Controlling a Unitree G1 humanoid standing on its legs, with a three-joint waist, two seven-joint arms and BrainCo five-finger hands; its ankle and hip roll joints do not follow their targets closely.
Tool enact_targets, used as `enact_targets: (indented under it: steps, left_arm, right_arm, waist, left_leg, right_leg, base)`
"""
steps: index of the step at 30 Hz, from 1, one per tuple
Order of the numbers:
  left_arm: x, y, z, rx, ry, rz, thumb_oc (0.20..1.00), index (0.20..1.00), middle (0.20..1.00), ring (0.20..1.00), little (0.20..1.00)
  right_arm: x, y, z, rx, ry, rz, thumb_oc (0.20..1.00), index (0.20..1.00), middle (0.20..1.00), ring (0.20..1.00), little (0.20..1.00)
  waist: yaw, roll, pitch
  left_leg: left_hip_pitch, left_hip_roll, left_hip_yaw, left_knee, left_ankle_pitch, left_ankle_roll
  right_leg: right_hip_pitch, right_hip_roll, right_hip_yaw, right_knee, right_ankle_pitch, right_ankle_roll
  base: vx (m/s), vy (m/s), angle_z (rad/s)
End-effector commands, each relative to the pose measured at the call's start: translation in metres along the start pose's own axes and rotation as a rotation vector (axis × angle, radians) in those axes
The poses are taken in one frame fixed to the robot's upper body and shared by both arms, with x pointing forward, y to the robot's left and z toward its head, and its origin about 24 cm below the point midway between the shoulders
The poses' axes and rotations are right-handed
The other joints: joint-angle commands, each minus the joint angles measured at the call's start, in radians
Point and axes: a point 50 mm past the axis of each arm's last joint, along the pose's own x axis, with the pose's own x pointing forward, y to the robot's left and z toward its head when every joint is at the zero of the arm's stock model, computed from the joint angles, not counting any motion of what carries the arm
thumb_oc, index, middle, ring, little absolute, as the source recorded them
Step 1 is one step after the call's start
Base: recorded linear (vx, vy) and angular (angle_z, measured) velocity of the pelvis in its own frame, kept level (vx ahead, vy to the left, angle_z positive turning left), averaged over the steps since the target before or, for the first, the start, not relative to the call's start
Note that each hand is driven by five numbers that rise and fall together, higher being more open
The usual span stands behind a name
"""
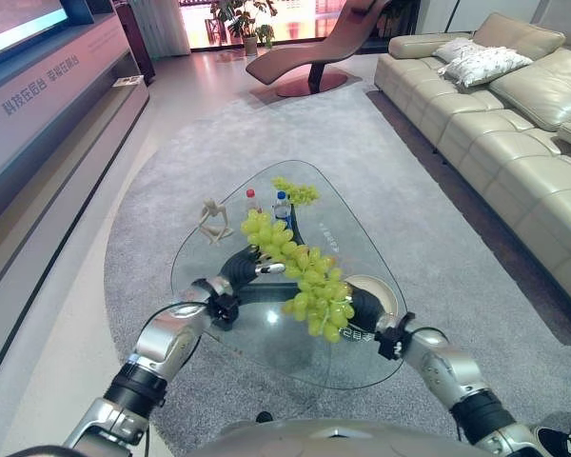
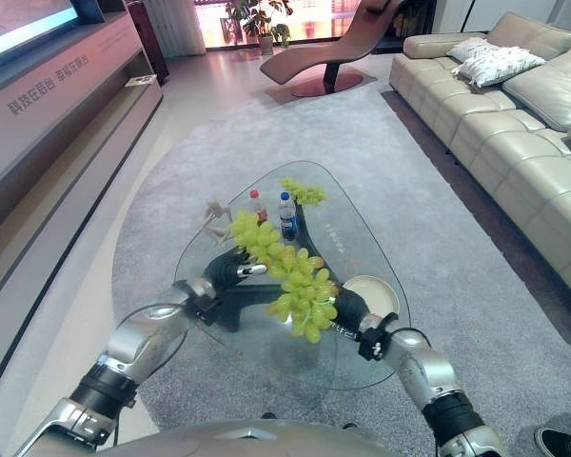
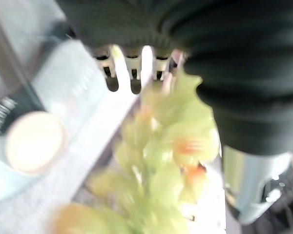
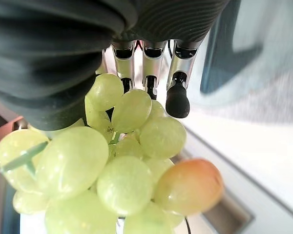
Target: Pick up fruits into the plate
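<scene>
A long bunch of green grapes (image 1: 300,276) hangs above the glass table (image 1: 357,224), between my two hands. My left hand (image 1: 236,270) is open beside its upper end, fingers spread. My right hand (image 1: 364,307) holds the lower end; in the right wrist view its fingers (image 4: 177,95) close round the grapes (image 4: 122,161). A cream plate (image 1: 392,295) lies on the glass just beyond my right hand. A second, smaller grape bunch (image 1: 296,191) rests at the table's far end.
Two small bottles (image 1: 282,206) and a pale figurine (image 1: 211,222) stand on the far half of the table. A beige sofa (image 1: 514,133) runs along the right, a long low cabinet (image 1: 48,133) along the left, and a lounge chair (image 1: 309,52) stands at the back.
</scene>
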Motion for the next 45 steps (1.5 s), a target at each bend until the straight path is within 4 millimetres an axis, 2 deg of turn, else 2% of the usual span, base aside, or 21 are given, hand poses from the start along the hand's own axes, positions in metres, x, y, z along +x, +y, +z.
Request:
enact_targets:
  steps: [1, 5, 10, 14, 20, 26, 31, 33, 36, 42, 45]
  left_arm:
    - [-0.006, 0.036, 0.023, 0.065, -0.06, 0.117, 1.0, 1.0, 1.0, 1.0, 1.0]
    - [-0.014, 0.051, 0.004, 0.042, 0.032, 0.18, 1.0, 1.0, 1.0, 1.0, 1.0]
    - [-0.021, 0.059, -0.018, -0.001, 0.12, 0.217, 1.0, 1.0, 1.0, 1.0, 1.0]
    - [-0.035, 0.066, -0.059, -0.063, 0.251, 0.264, 1.0, 1.0, 1.0, 1.0, 1.0]
    - [-0.042, 0.066, -0.101, -0.148, 0.384, 0.321, 1.0, 1.0, 1.0, 1.0, 1.0]
    - [-0.047, 0.066, -0.127, -0.179, 0.488, 0.374, 1.0, 1.0, 1.0, 1.0, 1.0]
    - [-0.049, 0.066, -0.139, -0.214, 0.533, 0.386, 1.0, 1.0, 1.0, 1.0, 1.0]
    - [-0.047, 0.064, -0.142, -0.22, 0.533, 0.381, 1.0, 1.0, 1.0, 1.0, 1.0]
    - [-0.043, 0.063, -0.141, -0.221, 0.528, 0.375, 1.0, 1.0, 1.0, 1.0, 1.0]
    - [-0.03, 0.065, -0.128, -0.203, 0.48, 0.36, 1.0, 1.0, 1.0, 1.0, 1.0]
    - [-0.025, 0.068, -0.122, -0.197, 0.462, 0.358, 1.0, 1.0, 1.0, 1.0, 1.0]
  right_arm:
    - [-0.006, -0.012, 0.029, -0.074, -0.12, -0.04, 0.2, 0.2, 0.2, 0.2, 0.2]
    - [-0.021, -0.031, 0.034, -0.122, -0.105, -0.146, 0.2, 0.2, 0.2, 0.2, 0.2]
    - [-0.033, -0.047, 0.036, -0.173, -0.072, -0.248, 0.2, 0.2, 0.2, 0.2, 0.2]
    - [-0.046, -0.067, 0.046, -0.239, -0.034, -0.373, 0.2, 0.2, 0.2, 0.2, 0.2]
    - [-0.046, -0.082, 0.053, -0.267, -0.007, -0.476, 0.2, 0.2, 0.2, 0.2, 0.2]
    - [-0.041, -0.094, 0.065, -0.265, -0.019, -0.551, 0.2, 0.2, 0.2, 0.2, 0.2]
    - [-0.035, -0.102, 0.082, -0.266, -0.04, -0.589, 0.2, 0.2, 0.2, 0.2, 0.2]
    - [-0.034, -0.106, 0.097, -0.287, -0.058, -0.618, 0.2, 0.2, 0.2, 0.2, 0.2]
    - [-0.034, -0.109, 0.109, -0.3, -0.076, -0.633, 0.2, 0.2, 0.2, 0.2, 0.2]
    - [-0.038, -0.115, 0.147, -0.309, -0.171, -0.695, 0.2, 0.2, 0.2, 0.2, 0.2]
    - [-0.04, -0.117, 0.157, -0.309, -0.196, -0.714, 0.2, 0.2, 0.2, 0.2, 0.2]
  waist:
    - [-0.008, -0.045, 0.026]
    - [-0.008, -0.05, 0.039]
    - [-0.006, -0.053, 0.049]
    - [0.001, -0.06, 0.077]
    - [0.013, -0.064, 0.105]
    - [0.021, -0.059, 0.137]
    - [0.018, -0.05, 0.165]
    - [0.017, -0.038, 0.189]
    - [0.017, -0.028, 0.207]
    - [0.02, -0.004, 0.265]
    - [0.018, 0.002, 0.286]
  left_leg:
    - [0.099, -0.019, 0.066, 0.02, -0.195, 0.011]
    - [0.098, -0.016, 0.071, 0.02, -0.195, 0.008]
    - [0.095, -0.013, 0.074, 0.02, -0.195, 0.005]
    - [0.08, -0.006, 0.082, 0.025, -0.194, 0.001]
    - [0.06, 0.0, 0.085, 0.029, -0.196, -0.001]
    - [0.023, 0.002, 0.078, 0.035, -0.193, 0.0]
    - [-0.003, 0.001, 0.069, 0.04, -0.191, -0.001]
    - [-0.026, -0.001, 0.061, 0.047, -0.189, -0.002]
    - [-0.045, -0.003, 0.053, 0.052, -0.187, -0.003]
    - [-0.114, -0.012, 0.025, 0.07, -0.175, -0.003]
    - [-0.141, -0.017, 0.015, 0.081, -0.17, -0.004]
  right_leg:
    - [0.053, -0.038, -0.029, 0.021, -0.101, 0.039]
    - [0.05, -0.038, -0.033, 0.021, -0.099, 0.043]
    - [0.047, -0.039, -0.034, 0.022, -0.097, 0.046]
    - [0.031, -0.039, -0.031, 0.026, -0.094, 0.051]
    - [0.011, -0.037, -0.024, 0.031, -0.094, 0.056]
    - [-0.026, -0.035, -0.014, 0.038, -0.092, 0.056]
    - [-0.048, -0.032, -0.002, 0.042, -0.095, 0.052]
    - [-0.07, -0.033, 0.003, 0.049, -0.096, 0.048]
    - [-0.087, -0.033, 0.006, 0.053, -0.097, 0.045]
    - [-0.151, -0.035, 0.008, 0.077, -0.099, 0.033]
    - [-0.178, -0.035, 0.008, 0.089, -0.098, 0.029]
  base:
    - [0.0, 0.0, 0.0]
    - [0.0, 0.0, 0.0]
    - [0.0, -0.007, 0.0]
    - [-0.03, -0.059, -0.01]
    - [-0.02, -0.065, 0.0]
    - [-0.06, -0.062, -0.01]
    - [-0.05, -0.027, 0.01]
    - [-0.1, 0.005, -0.01]
    - [-0.09, 0.021, 0.0]
    - [-0.09, 0.002, 0.03]
    - [-0.08, -0.018, 0.05]
